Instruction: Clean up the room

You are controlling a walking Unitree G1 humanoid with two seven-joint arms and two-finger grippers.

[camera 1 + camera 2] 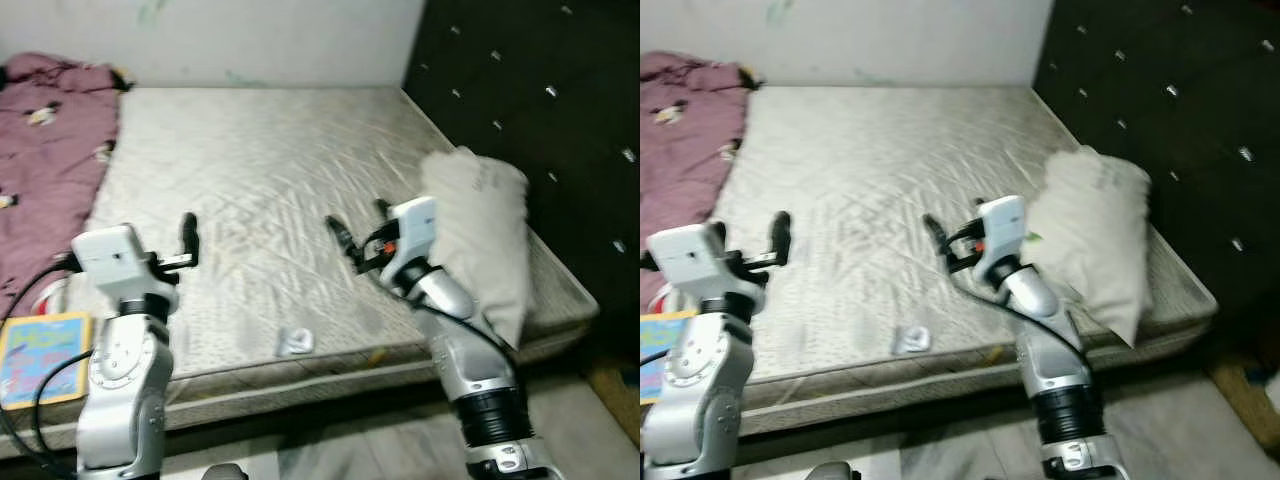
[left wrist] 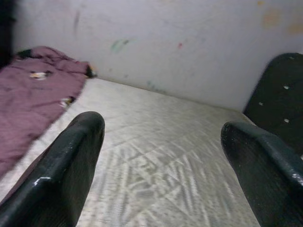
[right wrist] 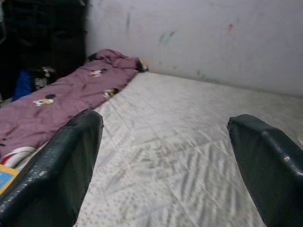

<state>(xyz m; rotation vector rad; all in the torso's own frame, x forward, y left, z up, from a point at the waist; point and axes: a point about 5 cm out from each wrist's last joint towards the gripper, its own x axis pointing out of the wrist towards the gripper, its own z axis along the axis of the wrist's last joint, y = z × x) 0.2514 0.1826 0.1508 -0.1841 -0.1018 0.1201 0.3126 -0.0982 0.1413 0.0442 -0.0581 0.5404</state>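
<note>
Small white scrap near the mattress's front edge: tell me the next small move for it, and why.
Probably lower the right gripper toward the small white scrap. That gripper hovers above the mattress with its jaws open and empty, and the scrap lies loose just ahead of the front edge, between the two arms; the left gripper is farther away.

Two silver jointed arms are raised forward at mid height. The left black two-fingered gripper and the right black two-fingered gripper are held with fingers spread apart.
</note>
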